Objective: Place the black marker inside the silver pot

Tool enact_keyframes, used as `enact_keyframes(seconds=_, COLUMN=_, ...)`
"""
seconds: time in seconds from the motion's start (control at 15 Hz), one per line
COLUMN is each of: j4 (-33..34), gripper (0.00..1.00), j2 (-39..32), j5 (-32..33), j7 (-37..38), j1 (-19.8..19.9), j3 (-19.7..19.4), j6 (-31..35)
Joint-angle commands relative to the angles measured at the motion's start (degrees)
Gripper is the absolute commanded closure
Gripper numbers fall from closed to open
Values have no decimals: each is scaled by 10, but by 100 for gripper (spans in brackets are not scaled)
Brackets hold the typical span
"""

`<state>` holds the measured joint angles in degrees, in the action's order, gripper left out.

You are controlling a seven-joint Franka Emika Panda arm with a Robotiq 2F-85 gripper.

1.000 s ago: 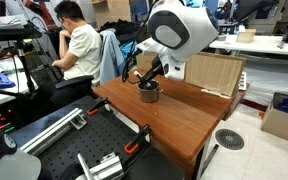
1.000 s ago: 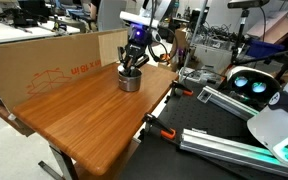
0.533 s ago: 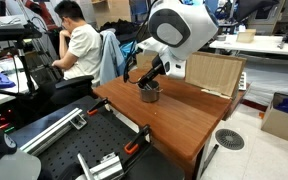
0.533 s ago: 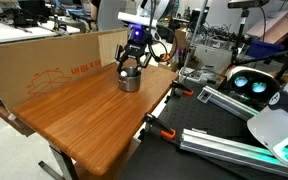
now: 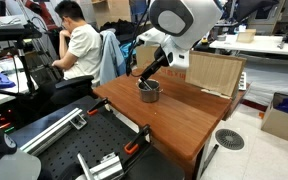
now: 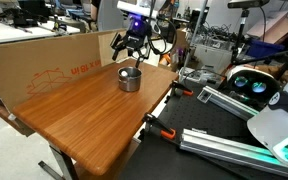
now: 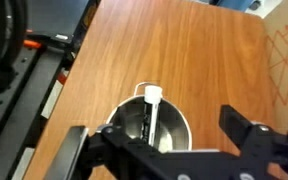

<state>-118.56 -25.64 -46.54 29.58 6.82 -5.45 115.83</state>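
Leaning inside the silver pot (image 7: 179, 122), the black marker (image 7: 151, 115) is seen with its pale tip up. The gripper (image 6: 130, 47) is spread wide above it, empty. The marker looks light, hard and smooth, and would best be pinched around its middle.

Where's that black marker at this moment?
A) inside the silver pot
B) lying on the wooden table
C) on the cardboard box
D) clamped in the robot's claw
A: the wrist view shows the black marker leaning inside the silver pot, with the gripper open and empty above it.
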Motion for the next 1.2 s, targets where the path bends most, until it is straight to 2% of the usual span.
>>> enact_keyframes(seconds=0.0, j4=-42, gripper=0, j2=63, j5=-1, j7=-8, j1=-5, j3=-11, j6=2)
enact_keyframes(seconds=0.07, j4=-58, gripper=0, j2=84, j5=-5, j7=-4, j1=-9, j3=-14, j6=23)
enact_keyframes(seconds=0.27, j4=-106, gripper=0, j2=151, j5=7, j7=-12, j1=-10, j3=-17, j6=25)
enact_keyframes(seconds=0.33, j4=-64, gripper=0, j2=107, j5=1, j7=-2, j1=-3, j3=-14, j6=0)
enact_keyframes(seconds=0.53, j4=-95, gripper=0, j2=145, j5=2, j7=-4, j1=-3, j3=-14, j6=7)
enact_keyframes(seconds=1.13, j4=-100, gripper=0, j2=145, j5=2, j7=-8, j1=-3, j3=-14, j6=11)
